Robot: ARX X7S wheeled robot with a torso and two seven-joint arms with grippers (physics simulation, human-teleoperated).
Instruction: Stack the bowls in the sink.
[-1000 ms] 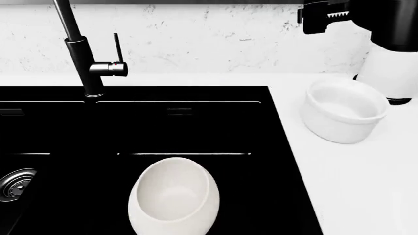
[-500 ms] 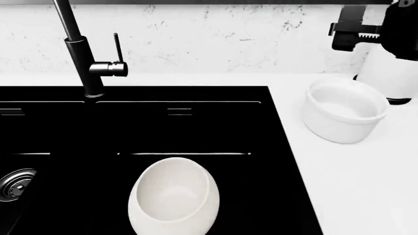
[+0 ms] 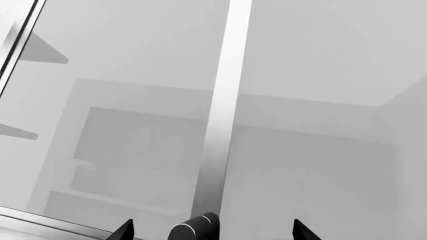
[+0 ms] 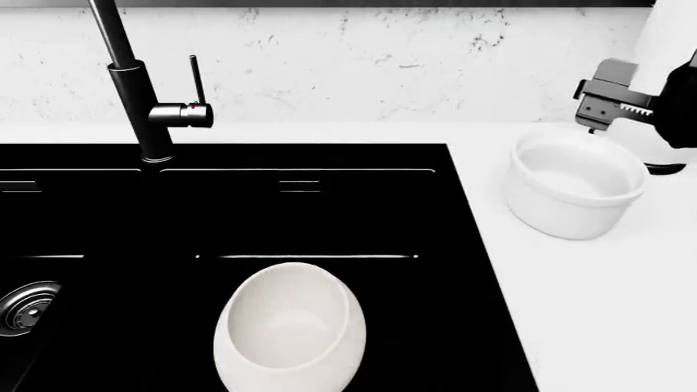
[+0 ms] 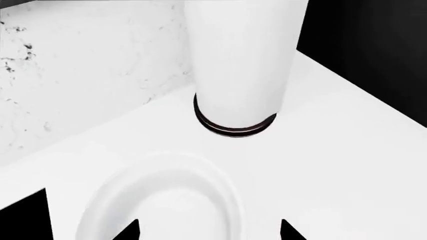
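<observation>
The large egg-like white bowl point(image 4: 289, 331) lies in the black sink point(image 4: 326, 204), in the near part of its right basin. On the white counter to the sink's right sits the smaller lipped bowl point(image 4: 574, 184), upright and empty. My right gripper point(image 4: 615, 102) hovers just above and behind this bowl's far rim. In the right wrist view the gripper point(image 5: 209, 232) is open, with the small bowl point(image 5: 160, 205) beneath its fingertips point(image 5: 127, 231) and nothing held. My left gripper point(image 3: 212, 232) is open and faces a grey panel; it is out of the head view.
A tall white cylinder with a black base point(image 5: 239, 65) stands on the counter right behind the small bowl. The black faucet point(image 4: 142, 98) rises at the sink's back left. A steel drain point(image 4: 28, 306) shows in the left basin. A dark cylindrical end point(image 3: 193, 229) sits between the left fingertips.
My right gripper has moved right and down, from high over the backsplash to just above the small bowl's far rim. Both bowls are unmoved.
</observation>
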